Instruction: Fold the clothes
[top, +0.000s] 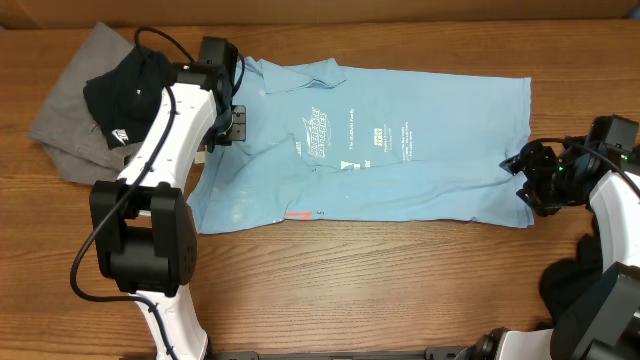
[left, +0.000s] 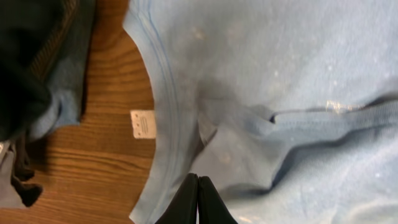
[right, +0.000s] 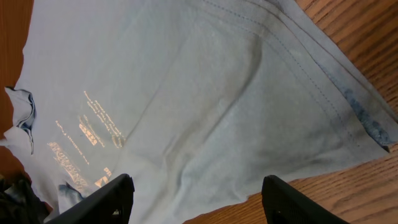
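Observation:
A light blue T-shirt (top: 400, 150) with white chest print lies spread flat across the wooden table (top: 350, 270), neck to the left and hem to the right. My left gripper (top: 236, 122) is over the neck end. In the left wrist view it (left: 198, 182) is shut, tips just inside the ribbed collar (left: 163, 99), with no cloth visible between them. My right gripper (top: 522, 172) is at the hem's near corner. In the right wrist view it (right: 199, 190) stands open over the shirt's edge (right: 186, 124), holding nothing.
A black shirt (top: 125, 85) lies bunched on a grey one (top: 65, 120) at the far left, close to the left arm. Dark cloth (left: 25, 68) also fills the left wrist view's left side. Bare wood runs along the front. A dark shape (top: 572, 282) sits by the right arm's base.

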